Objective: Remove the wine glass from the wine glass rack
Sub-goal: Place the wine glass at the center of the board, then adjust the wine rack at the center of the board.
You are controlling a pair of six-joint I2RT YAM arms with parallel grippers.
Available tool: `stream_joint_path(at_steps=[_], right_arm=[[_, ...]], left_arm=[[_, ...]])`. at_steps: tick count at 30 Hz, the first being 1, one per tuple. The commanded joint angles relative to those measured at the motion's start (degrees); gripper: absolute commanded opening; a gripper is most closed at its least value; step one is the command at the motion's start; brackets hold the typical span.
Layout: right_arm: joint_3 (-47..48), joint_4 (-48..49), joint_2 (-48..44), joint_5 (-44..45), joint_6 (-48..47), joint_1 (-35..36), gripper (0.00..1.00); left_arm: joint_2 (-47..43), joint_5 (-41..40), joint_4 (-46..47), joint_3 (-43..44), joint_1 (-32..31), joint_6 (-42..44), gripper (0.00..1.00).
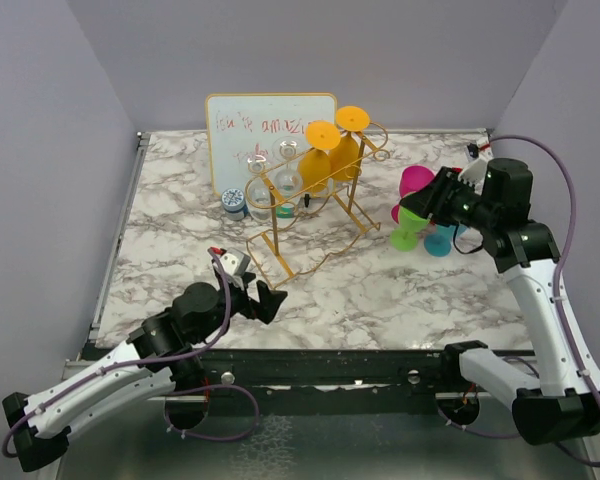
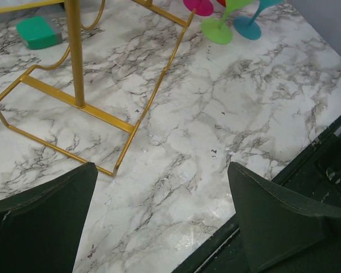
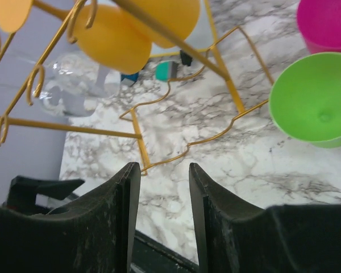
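Two orange glasses (image 1: 320,165) hang at the rack's (image 2: 75,57) back end. Right claw (image 3: 163,170) is part-open and empty, right of the rack by the green glass (image 3: 312,99). Left claw (image 2: 162,165) is wide open in front of the rack. I'd clear green first, then slide orange out along the rails.

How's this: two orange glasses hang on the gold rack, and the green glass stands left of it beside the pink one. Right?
Wrong side: the green wine glass stands right of the gold rack, beside the pink wine glass; the top external view shows it. The rest holds.
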Motion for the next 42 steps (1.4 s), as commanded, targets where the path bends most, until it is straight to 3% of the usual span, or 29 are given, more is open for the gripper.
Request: stream_joint_path(at_steps=[1,7,15,19,23,28,35,42], right_arm=[[-1.9,2.3,-3.9,-9.7,3.3,0.1,0.47],[-6.5,-1.1,-6.8,-16.4,2.4,1.0,0.49],[-15.8,-1.9,-11.4,-14.4,4.1,2.9,0.65],[-16.9,-2.6,-11.9,-11.0,4.8,6.0,0.66],[-16.0,-2.9,-8.9,-2.3,5.0,14.4,0.75],[-15.4,-1.6,-1.2,14.3,9.3,29.4,0.76],[-16.0,6.0,12.2,29.0,14.8,32.2,0.78],[-11.3,10.7,23.9,33.1,16.2,32.5,0.81]], left_arm=[[0.0,-7.2,1.9,-1.8,0.0,-4.8,0.99],[0.3,-7.5,5.6,-5.9,0.0,-8.7,0.99],[0.9,-3.6,10.4,-10.4,0.0,-11.3,0.99],[1.7,-3.4,12.0,-11.6,0.0,-11.2,0.99],[2.5,-2.7,13.7,-12.7,0.0,-10.3,0.99],[4.4,-2.1,12.6,-12.5,0.0,-9.2,0.99],[4.7,-4.1,17.1,-14.4,0.0,-8.0,0.99],[8.4,-3.0,20.5,-14.7,0.0,-6.2,0.99]])
